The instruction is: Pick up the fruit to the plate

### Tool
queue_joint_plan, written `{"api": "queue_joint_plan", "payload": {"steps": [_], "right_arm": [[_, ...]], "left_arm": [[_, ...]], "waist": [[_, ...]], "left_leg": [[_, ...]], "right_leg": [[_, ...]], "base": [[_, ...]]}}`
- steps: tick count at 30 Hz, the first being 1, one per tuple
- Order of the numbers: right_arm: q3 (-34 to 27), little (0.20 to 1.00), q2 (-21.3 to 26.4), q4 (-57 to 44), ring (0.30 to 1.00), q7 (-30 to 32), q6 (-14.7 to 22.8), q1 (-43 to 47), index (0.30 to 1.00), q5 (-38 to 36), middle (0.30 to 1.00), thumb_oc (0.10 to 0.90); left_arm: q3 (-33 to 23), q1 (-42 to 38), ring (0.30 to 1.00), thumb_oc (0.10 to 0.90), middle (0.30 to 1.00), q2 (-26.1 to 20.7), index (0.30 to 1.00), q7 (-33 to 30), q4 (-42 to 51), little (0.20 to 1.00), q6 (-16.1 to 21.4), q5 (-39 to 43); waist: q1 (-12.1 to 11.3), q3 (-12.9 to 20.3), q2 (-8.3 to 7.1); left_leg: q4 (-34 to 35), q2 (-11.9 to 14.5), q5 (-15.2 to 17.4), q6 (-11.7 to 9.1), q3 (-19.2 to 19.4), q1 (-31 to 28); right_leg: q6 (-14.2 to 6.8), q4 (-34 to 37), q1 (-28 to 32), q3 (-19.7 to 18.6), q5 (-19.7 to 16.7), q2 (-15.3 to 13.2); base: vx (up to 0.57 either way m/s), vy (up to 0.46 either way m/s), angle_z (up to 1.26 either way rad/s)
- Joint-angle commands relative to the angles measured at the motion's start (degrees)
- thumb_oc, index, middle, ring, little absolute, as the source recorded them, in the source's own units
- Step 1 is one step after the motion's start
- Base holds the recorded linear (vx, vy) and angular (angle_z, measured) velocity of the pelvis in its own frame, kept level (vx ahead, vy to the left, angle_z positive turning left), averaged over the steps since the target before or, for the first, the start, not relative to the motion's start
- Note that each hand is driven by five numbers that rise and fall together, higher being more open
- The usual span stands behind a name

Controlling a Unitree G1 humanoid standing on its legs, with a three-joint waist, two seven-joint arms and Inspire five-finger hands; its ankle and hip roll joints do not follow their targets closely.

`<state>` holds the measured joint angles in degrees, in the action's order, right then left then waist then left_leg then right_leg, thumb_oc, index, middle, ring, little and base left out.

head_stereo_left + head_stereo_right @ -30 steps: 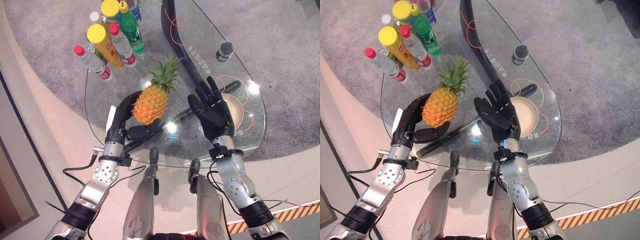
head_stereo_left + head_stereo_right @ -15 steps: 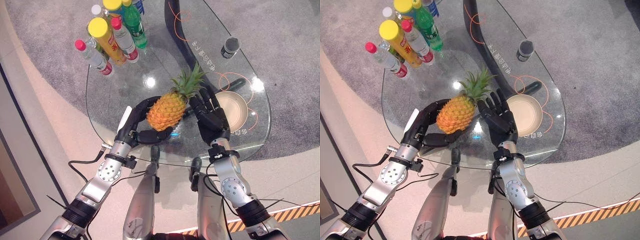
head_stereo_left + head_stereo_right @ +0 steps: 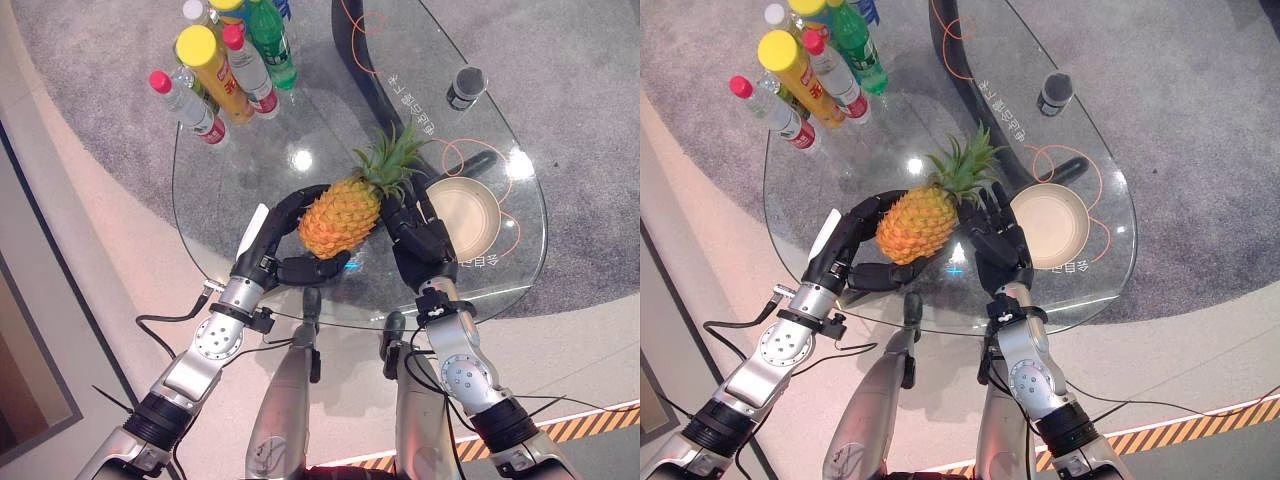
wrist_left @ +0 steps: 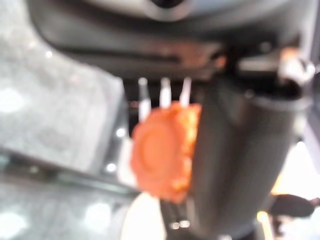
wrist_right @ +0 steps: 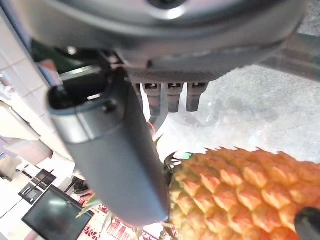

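An orange pineapple (image 3: 338,215) with a green crown is held above the glass table (image 3: 250,150). My left hand (image 3: 262,250) is shut on it, fingers curled over its far side and the thumb under it. The fruit's round base (image 4: 162,150) shows past that hand in the left wrist view. My right hand (image 3: 425,245) is open, its straight fingers resting against the pineapple's right side near the crown; the scaly skin (image 5: 240,195) lies close beside its thumb (image 5: 115,150). A cream plate (image 3: 478,205) sits on the table just right of the right hand.
Several bottles (image 3: 225,60) with red, yellow and green caps stand together at the table's far left. A small dark can (image 3: 465,88) stands at the far right. A black curved table leg (image 3: 350,40) runs under the glass. Grey carpet surrounds the table.
My left hand has carried the pineapple to the right, towards the plate. My right hand has moved down and come against the fruit's side.
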<state>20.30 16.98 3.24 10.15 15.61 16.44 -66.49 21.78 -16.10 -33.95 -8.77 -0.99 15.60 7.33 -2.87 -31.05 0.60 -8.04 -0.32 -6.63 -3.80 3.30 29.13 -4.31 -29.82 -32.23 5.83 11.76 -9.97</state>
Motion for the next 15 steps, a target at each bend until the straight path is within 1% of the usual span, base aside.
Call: {"api": "queue_joint_plan", "payload": {"steps": [1, 5, 7, 8, 9, 12, 15], "right_arm": [[0.18, 0.900, -1.43, -4.38, 0.900, -3.92, 2.02, 4.28, 0.900, -0.22, 0.900, 0.800], [0.35, 0.900, -0.85, -3.91, 0.900, -8.31, 0.79, 4.74, 0.900, -2.16, 0.900, 0.800], [0.44, 0.900, 0.01, -4.13, 0.900, -15.96, 0.09, 5.49, 0.900, -3.91, 0.900, 0.800], [0.45, 0.900, 0.08, -4.04, 0.900, -17.52, 0.24, 5.63, 0.900, -4.24, 0.900, 0.800], [0.39, 0.900, 0.22, -4.00, 0.900, -20.96, 0.67, 6.12, 0.900, -5.13, 0.900, 0.800], [-0.28, 0.900, 0.12, -4.05, 0.900, -26.98, 1.35, 7.01, 0.900, -6.15, 0.900, 0.800], [-0.31, 0.900, 0.11, -4.03, 0.900, -27.25, 1.39, 7.05, 0.900, -6.22, 0.900, 0.800]], "left_arm": [[-0.51, -4.03, 0.300, 0.100, 0.300, -0.36, 0.300, 1.67, 14.85, 0.200, 10.95, -1.19], [-0.10, -4.14, 0.300, 0.100, 0.300, -0.85, 0.300, 2.82, 14.82, 0.200, 10.12, -0.52], [0.15, -4.01, 0.300, 0.100, 0.300, -1.20, 0.300, 4.28, 14.18, 0.200, 9.66, 1.01], [0.17, -3.97, 0.300, 0.100, 0.300, -1.22, 0.300, 4.58, 13.97, 0.200, 9.75, 1.24], [0.21, -4.02, 0.300, 0.100, 0.300, -1.28, 0.300, 5.10, 13.72, 0.200, 9.55, 1.81], [0.15, -4.02, 0.300, 0.100, 0.300, -1.40, 0.300, 6.14, 12.79, 0.200, 9.45, 3.84], [0.15, -4.00, 0.300, 0.100, 0.300, -1.39, 0.300, 6.17, 12.77, 0.200, 9.44, 3.92]], "waist": [[1.07, 1.26, -0.53], [0.89, 1.26, -0.48], [0.77, 1.26, -0.44], [0.73, 1.26, -0.42], [0.63, 1.26, -0.38], [0.51, 1.26, -0.27], [0.50, 1.26, -0.27]], "left_leg": [[-13.13, -4.24, 9.98, 2.81, -0.17, 0.59], [-13.29, -4.33, 10.04, 2.85, -0.37, 0.85], [-13.91, -4.35, 10.31, 2.87, -0.54, 1.16], [-14.05, -4.38, 10.38, 2.86, -0.60, 1.28], [-14.16, -4.42, 10.47, 2.82, -0.67, 1.34], [-14.44, -4.48, 10.72, 2.80, -0.83, 1.47], [-14.45, -4.47, 10.74, 2.80, -0.83, 1.48]], "right_leg": [[-1.14, 15.59, 4.56, 0.87, -14.69, 0.82], [-1.21, 15.40, 4.29, 0.95, -14.67, 0.81], [-1.29, 14.98, 3.94, 1.11, -14.62, 0.65], [-1.32, 14.92, 3.86, 1.16, -14.60, 0.63], [-1.37, 14.93, 3.88, 1.23, -14.54, 0.59], [-1.48, 14.77, 3.73, 1.34, -14.44, 0.60], [-1.48, 14.76, 3.73, 1.34, -14.44, 0.61]], "base": [[0.00, 0.000, 0.00], [0.00, 0.000, 0.00], [0.04, -0.013, 0.01], [0.03, -0.016, 0.01], [0.00, 0.000, 0.00], [0.00, 0.000, 0.00], [0.00, 0.000, 0.00]]}}
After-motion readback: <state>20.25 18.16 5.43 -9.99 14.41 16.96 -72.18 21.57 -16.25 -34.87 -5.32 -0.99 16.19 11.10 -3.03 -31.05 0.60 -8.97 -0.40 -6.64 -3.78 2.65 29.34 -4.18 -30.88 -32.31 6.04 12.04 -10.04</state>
